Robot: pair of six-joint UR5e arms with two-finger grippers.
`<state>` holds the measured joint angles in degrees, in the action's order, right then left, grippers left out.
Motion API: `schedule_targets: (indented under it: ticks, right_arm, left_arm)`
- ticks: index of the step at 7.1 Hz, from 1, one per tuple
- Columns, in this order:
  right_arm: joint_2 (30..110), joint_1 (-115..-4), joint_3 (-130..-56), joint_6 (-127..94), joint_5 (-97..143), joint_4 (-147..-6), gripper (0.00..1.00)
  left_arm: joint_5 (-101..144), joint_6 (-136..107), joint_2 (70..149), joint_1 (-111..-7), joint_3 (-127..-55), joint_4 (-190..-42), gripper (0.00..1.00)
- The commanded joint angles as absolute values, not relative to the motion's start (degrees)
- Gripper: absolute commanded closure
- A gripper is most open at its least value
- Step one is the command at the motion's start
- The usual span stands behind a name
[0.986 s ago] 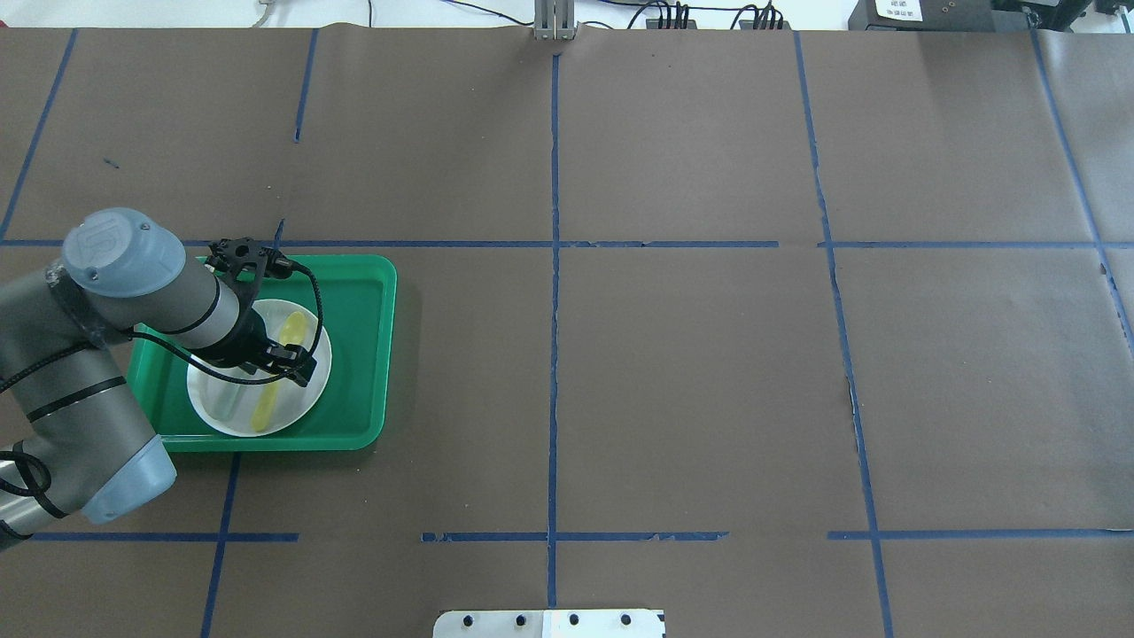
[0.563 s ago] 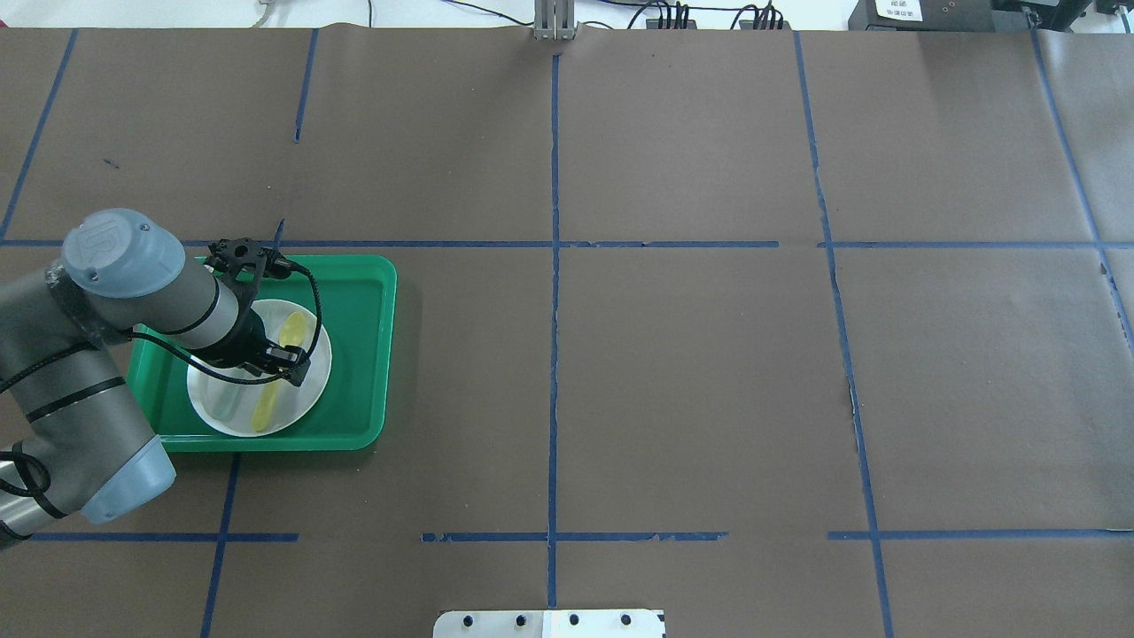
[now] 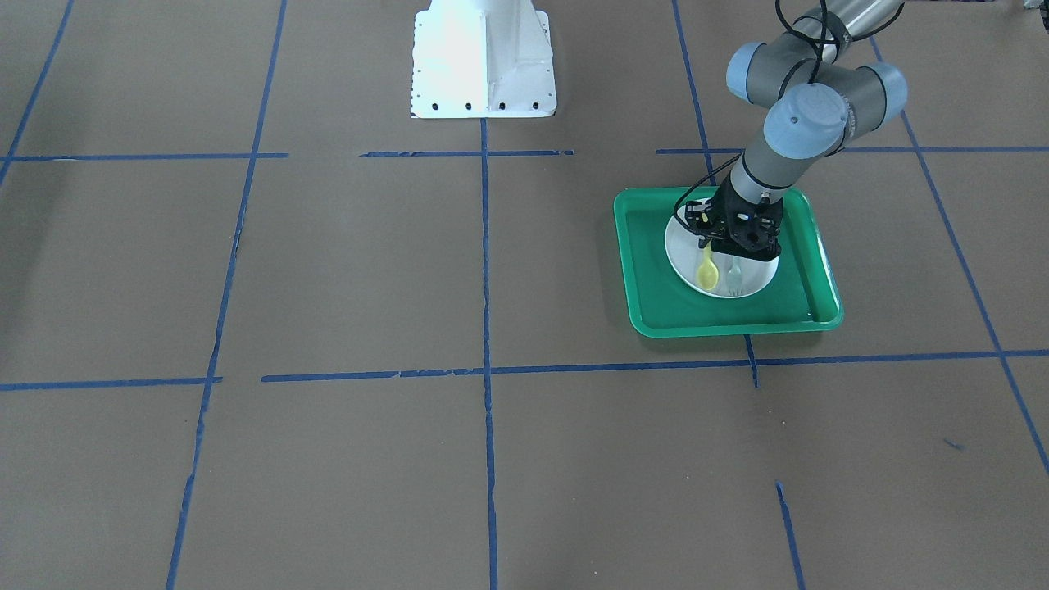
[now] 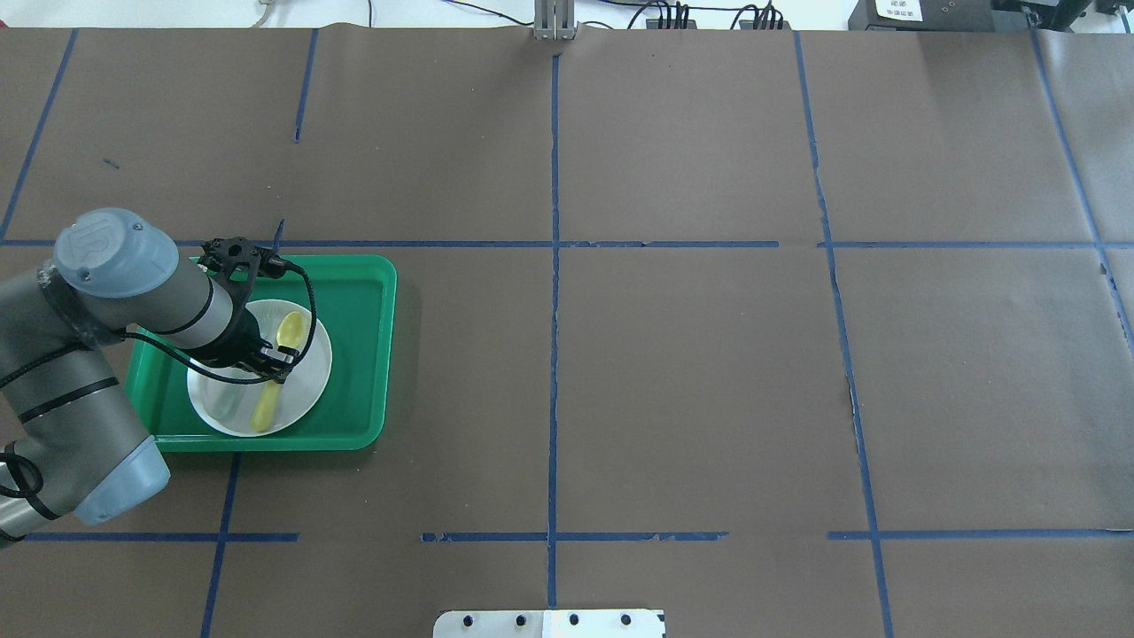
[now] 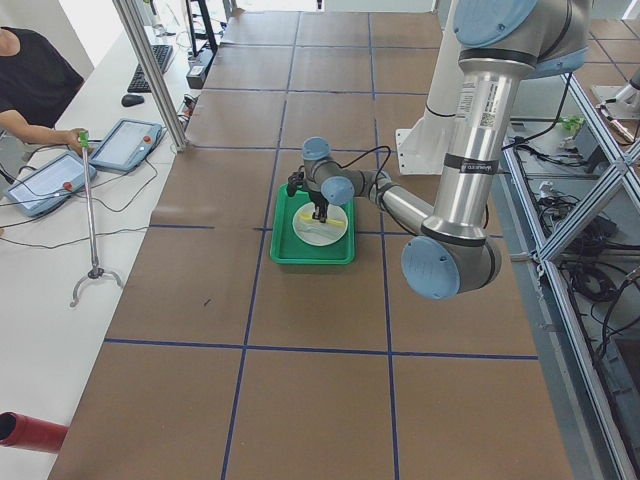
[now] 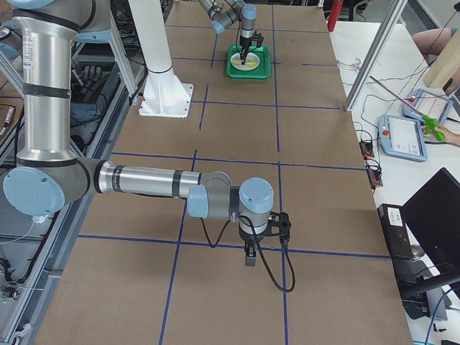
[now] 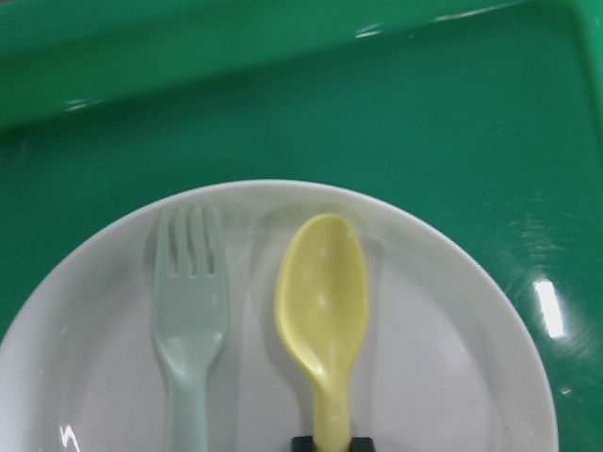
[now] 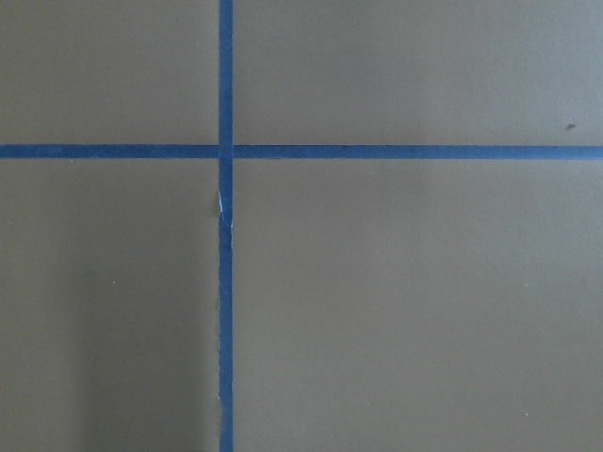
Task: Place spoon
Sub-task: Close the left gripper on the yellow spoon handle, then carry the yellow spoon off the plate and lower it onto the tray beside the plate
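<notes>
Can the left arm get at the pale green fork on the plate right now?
Probably, once freed. The left claw sits over the round white plate, where the pale green plastic fork lies uncovered beside the small yellow plastic spoon, but it looks shut on the spoon's handle.

Glossy green plastic tray, smooth white plate, yellow plastic spoon, matt brown paper table cover

Spoon lies beside fork on the plate inside the tray.
</notes>
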<state>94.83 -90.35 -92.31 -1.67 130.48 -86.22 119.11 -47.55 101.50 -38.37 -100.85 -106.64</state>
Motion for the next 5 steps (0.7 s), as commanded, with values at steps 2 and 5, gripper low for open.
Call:
schedule_targets:
  ticks: [2,5]
  right_arm:
    - [94.8,-90.4,-92.4,-1.7,130.5,-86.2,0.00]
    - [94.8,-90.4,-92.3,-1.7,130.5,-86.2,0.00]
  left_arm:
    - [119.3,-48.0,101.3,-39.1,-105.4,-106.4,1.00]
    - [119.2,-50.7,102.2,-39.4,-105.0,-106.6,1.00]
